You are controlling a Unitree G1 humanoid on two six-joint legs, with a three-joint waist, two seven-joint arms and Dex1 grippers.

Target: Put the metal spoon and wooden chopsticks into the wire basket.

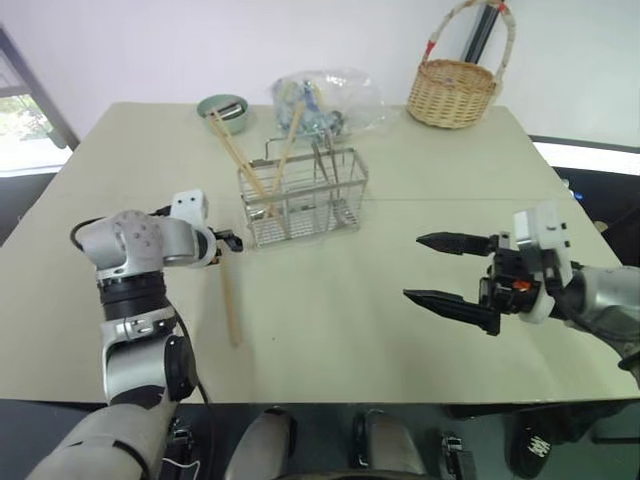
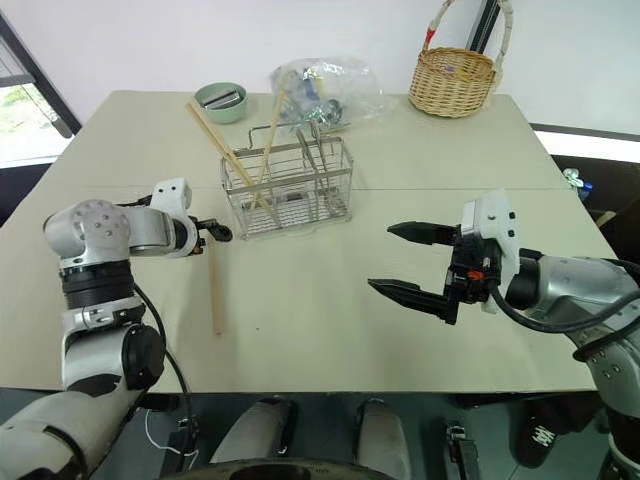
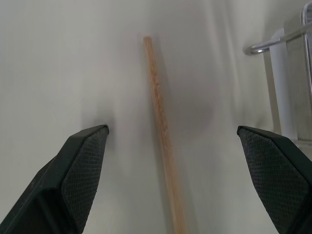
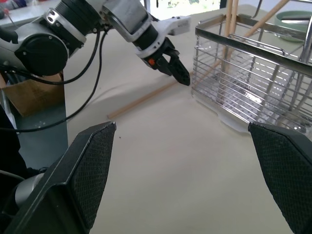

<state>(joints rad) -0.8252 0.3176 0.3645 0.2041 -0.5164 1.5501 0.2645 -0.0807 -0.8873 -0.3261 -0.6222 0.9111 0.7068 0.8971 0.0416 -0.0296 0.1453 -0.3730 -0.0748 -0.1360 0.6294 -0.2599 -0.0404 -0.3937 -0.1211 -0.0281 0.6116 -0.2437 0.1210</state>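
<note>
Nearby, green bowl (image 1: 224, 110), plastic bag (image 1: 330, 98) and wicker basket (image 1: 452, 92) behind wire basket (image 1: 303, 196) (both arms' fingers spread)

You see silver-grey rounded arm shells with black joint bands and black cables looping beside them. Behind each gripper sits a white block; the right gripper (image 1: 448, 270) shows an orange spot there. Its black fingers (image 4: 83, 180) taper, with cross-hatched pads, as on the left gripper (image 3: 173, 161)

Wire basket (image 1: 303, 210): upright, holding slanted wooden chopsticks (image 1: 238, 158); one chopstick (image 1: 230, 300) flat on table, beneath left hand (image 1: 232, 241).
</note>
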